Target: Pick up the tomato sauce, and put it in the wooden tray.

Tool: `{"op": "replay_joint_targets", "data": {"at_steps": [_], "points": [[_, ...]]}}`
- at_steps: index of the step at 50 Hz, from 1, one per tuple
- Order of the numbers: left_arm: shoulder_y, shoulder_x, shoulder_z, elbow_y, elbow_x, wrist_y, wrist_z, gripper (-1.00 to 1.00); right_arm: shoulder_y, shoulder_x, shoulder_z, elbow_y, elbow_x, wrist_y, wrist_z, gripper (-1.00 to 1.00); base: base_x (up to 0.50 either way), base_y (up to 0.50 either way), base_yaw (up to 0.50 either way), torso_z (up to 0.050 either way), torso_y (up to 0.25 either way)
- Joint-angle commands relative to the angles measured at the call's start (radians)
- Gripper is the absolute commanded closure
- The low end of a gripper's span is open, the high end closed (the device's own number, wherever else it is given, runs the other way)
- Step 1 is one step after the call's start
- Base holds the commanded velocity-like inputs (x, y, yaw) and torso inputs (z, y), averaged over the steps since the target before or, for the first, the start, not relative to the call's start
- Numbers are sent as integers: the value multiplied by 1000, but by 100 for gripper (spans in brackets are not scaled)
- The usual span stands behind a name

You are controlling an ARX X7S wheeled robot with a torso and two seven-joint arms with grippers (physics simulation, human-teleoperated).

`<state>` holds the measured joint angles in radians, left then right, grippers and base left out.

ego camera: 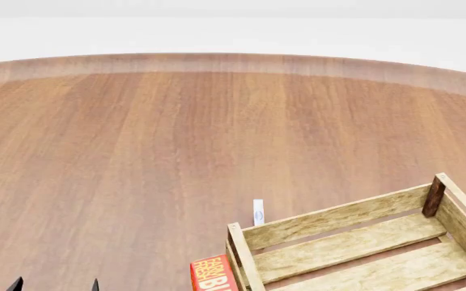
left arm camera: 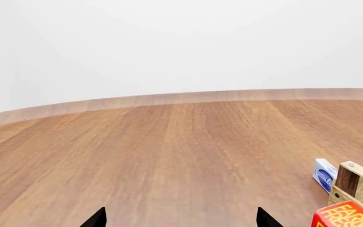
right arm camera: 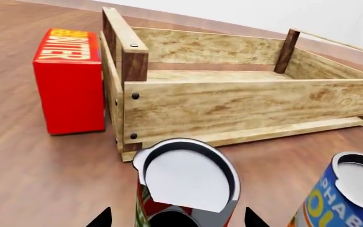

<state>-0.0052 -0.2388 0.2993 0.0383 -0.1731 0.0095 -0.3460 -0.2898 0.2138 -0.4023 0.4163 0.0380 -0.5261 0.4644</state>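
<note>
The tomato sauce is a small can with a red and green label and a silvery-white top, upright on the wooden floor in the right wrist view. My right gripper is open, its two dark fingertips on either side of the can with a gap on each side. The wooden tray stands just beyond the can, empty inside; it also shows in the head view. My left gripper is open and empty over bare floor, low at the left in the head view. The can and right gripper are out of the head view.
A blue-and-yellow labelled can stands close beside the tomato sauce. A red box stands against the tray's end, seen also in the head view. A small blue-and-white box lies near the tray's corner.
</note>
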Motion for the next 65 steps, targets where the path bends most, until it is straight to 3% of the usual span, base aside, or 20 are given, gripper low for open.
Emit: {"op": "replay_joint_targets", "data": {"at_steps": [1,22,23,40,51,63,65], "points": [[-6,15,-23,-20,-11,29,33,-100,22,-21,17,5,-10,14,-18,-100,0,0,0,0,0],[-12,11,-16,-33,-16,38,27,-100,41,-14,4,20,0,9,-26,-100,0,0,0,0,0],[-12,10,-15,-33,-17,38,26,-100,41,-15,5,24,-6,4,-17,100,0,0,0,0,0],[-15,5,-8,-36,-22,42,20,-100,28,-6,-1,1,4,4,-13,100,0,0,0,0,0],[-21,2,-3,-45,-25,46,18,-100,-189,80,4,-388,-64,-84,35,100,0,0,0,0,0],[-19,-2,4,-37,-27,42,11,-100,-281,130,14,-545,-79,-161,52,100,0,0,0,0,0],[-20,-2,4,-40,-27,45,11,-100,-283,154,-6,-584,-11,-143,22,100,0,0,0,0,0]]}}
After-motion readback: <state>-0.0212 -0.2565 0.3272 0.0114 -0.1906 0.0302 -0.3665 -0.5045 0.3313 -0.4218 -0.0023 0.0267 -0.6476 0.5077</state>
